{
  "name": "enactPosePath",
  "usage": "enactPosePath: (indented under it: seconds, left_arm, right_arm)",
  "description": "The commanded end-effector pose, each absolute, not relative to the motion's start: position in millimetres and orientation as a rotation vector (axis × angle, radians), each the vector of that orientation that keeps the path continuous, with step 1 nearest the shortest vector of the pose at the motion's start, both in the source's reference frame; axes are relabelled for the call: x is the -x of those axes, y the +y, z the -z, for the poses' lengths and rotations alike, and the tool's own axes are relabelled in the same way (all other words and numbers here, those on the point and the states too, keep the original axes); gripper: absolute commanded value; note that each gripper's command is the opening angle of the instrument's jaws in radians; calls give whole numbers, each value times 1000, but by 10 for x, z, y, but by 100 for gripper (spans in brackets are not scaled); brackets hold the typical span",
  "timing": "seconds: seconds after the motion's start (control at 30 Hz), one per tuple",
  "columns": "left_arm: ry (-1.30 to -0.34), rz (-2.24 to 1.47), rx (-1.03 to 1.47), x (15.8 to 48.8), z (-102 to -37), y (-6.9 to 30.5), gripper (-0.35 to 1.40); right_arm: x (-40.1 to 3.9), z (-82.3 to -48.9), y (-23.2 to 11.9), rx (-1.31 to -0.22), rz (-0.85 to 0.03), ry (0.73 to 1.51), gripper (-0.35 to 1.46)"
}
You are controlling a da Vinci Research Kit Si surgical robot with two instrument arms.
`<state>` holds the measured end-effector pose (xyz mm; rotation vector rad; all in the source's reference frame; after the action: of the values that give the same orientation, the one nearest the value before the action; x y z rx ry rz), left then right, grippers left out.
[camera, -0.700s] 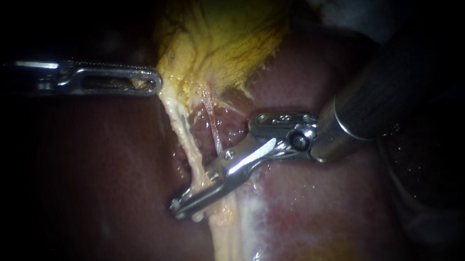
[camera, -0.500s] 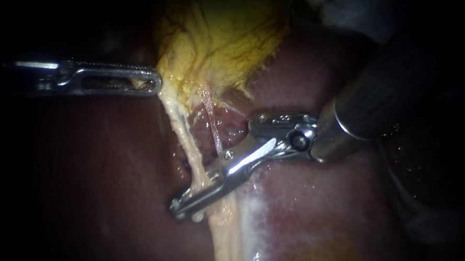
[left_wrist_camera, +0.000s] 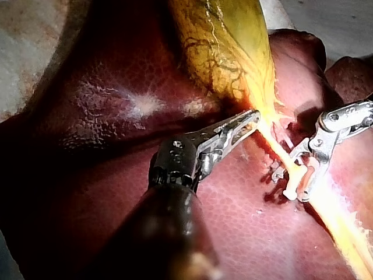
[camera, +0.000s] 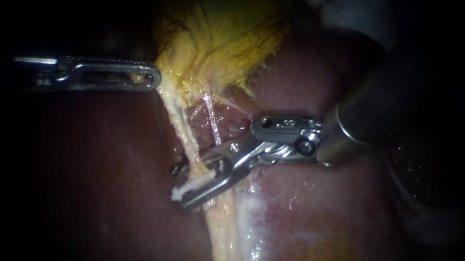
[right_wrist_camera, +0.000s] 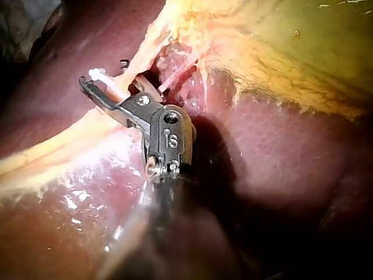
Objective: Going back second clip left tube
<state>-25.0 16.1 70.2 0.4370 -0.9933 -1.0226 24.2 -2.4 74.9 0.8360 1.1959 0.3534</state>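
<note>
**Clip across the left tube, right tool open around it**

The left tool point(camera: 154, 79) is clamped on the gallbladder point(camera: 223, 36) edge, probably to keep the left tube point(camera: 182, 127) and right tube point(camera: 211, 121) taut. The right tool point(camera: 180, 186) has its jaws apart astride the left tube, with a white clip point(camera: 195, 183) across it. Count: two tools, two tubes, one clip visible.

Pale surface point(left_wrist_camera: 338, 17), perhaps cloth, liver point(left_wrist_camera: 105, 116) upon it

The left tube point(camera: 183, 132) is a pale cream strand, stretched taut from the gallbladder point(camera: 223, 42) down over the liver point(camera: 113, 167). A white clip point(camera: 198, 181) sits crosswise on its lower part, between the right instrument's point(camera: 181, 187) parted jaws.
</note>
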Motion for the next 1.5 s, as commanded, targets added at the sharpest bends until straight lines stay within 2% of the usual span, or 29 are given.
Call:
enactPosePath:
  seconds: [0.03, 0.33, 0.67, 1.07, 1.5]
  left_arm:
    - [-994, 1021, -438, 250, -702, 161, -35]
    - [-994, 1021, -439, 248, -702, 162, -35]
    - [-994, 1020, -439, 248, -703, 162, -35]
    - [-994, 1020, -439, 247, -703, 162, -35]
    - [-994, 1020, -439, 248, -703, 162, -35]
  right_arm:
    - [-241, -750, -24, -800, -343, 1200, 60]
    - [-204, -740, -30, -586, -292, 1218, 60]
    - [-143, -701, -14, -449, -275, 1228, 60]
    - [-90, -659, -7, -383, -303, 1205, 60]
    - [-65, -653, -4, -356, -323, 1169, 58]
